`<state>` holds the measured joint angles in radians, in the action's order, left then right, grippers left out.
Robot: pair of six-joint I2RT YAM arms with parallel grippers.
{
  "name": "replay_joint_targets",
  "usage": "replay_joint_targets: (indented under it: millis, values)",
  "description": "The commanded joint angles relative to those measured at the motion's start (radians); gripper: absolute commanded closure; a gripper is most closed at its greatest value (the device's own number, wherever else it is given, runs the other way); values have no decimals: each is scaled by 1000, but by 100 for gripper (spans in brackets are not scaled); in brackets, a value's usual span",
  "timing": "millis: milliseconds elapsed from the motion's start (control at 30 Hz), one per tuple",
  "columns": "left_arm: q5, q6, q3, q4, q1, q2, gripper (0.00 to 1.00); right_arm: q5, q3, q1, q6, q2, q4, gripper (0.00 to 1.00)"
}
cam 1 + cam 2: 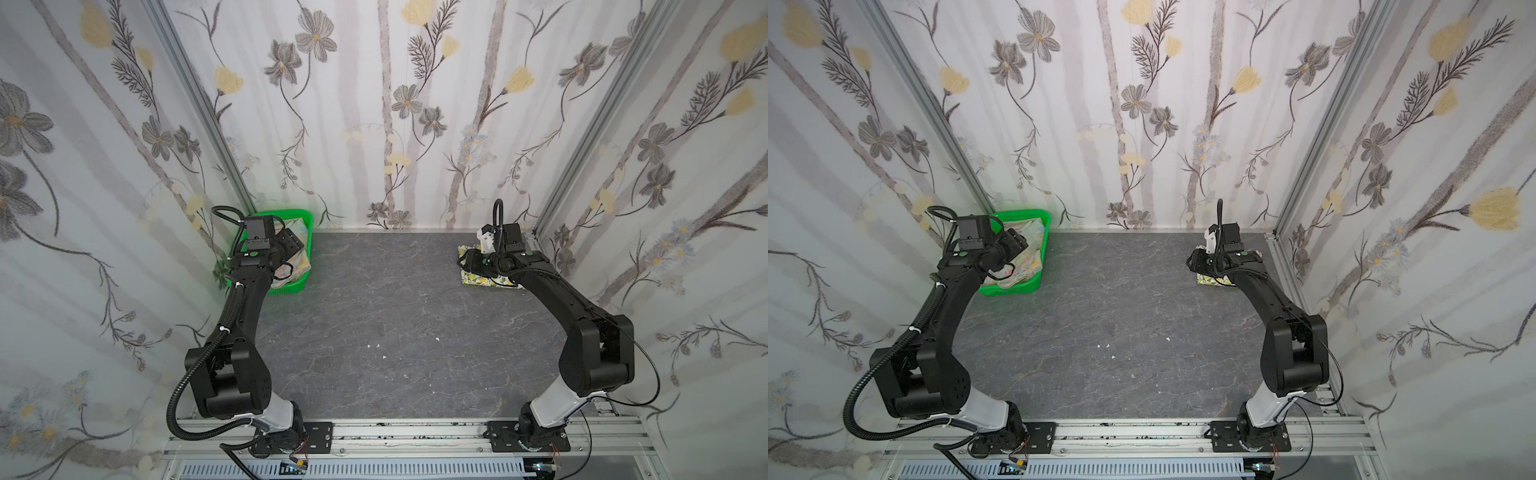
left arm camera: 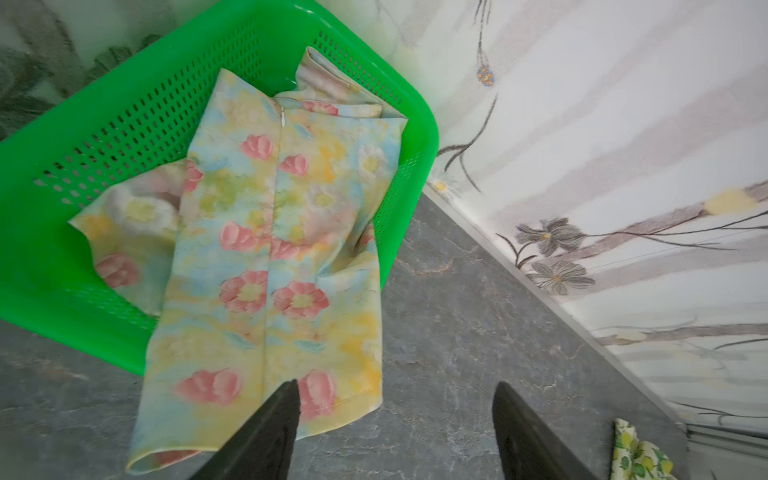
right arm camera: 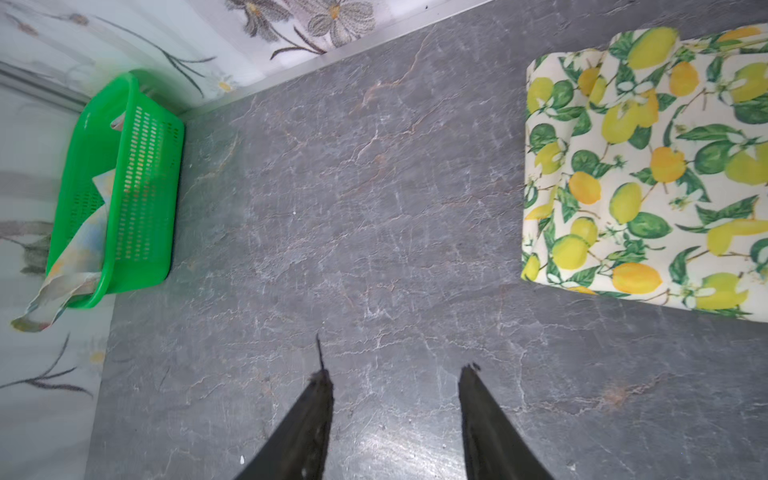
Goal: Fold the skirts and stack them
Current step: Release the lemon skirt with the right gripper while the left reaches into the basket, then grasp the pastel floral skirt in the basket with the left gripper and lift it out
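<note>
The pastel blue-yellow skirt with pink flowers lies crumpled in the green basket, and one end hangs over the rim onto the table. My left gripper is open above that hanging end, with one finger over the hem and nothing between the jaws. In both top views it hovers over the basket at the back left. The cream lemon skirt lies folded flat at the back right. My right gripper is open over bare table beside it and holds nothing.
The dark stone-patterned table is closed in by floral cloth walls on three sides. A few white specks lie near its middle. An aluminium rail carrying both arm bases runs along the front edge.
</note>
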<state>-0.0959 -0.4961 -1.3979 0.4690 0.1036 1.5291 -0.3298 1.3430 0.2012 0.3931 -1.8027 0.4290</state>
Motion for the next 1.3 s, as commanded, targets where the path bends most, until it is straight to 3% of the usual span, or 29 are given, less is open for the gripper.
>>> replay_joint_targets:
  millis: [0, 333, 500, 833, 967, 1033, 1100, 1167, 1267]
  values:
    - [49, 145, -11, 164, 2, 5, 20, -40, -9, 19, 32, 13, -83, 50]
    - [133, 325, -9, 174, -12, 111, 16, -98, -13, 41, 43, 0, -95, 51]
    - [142, 354, -33, 174, -44, 161, 17, -90, -14, 43, 45, 8, -88, 51]
    - [272, 387, -35, 173, -79, 235, 23, -97, 14, 49, 58, 6, -78, 52]
    - [320, 378, -62, 172, -80, 270, 34, -97, 17, 53, 61, 16, -72, 52]
    - [345, 362, -75, 172, -80, 278, 53, -91, 18, 53, 61, 19, -66, 52]
    - [348, 352, -89, 170, -81, 278, 81, -86, 18, 55, 62, 24, -62, 52]
    - [332, 348, -110, 171, -82, 271, 100, -82, 20, 55, 62, 27, -54, 52]
    - [311, 330, -153, 172, -92, 228, 100, -69, 24, 55, 59, 37, -40, 52]
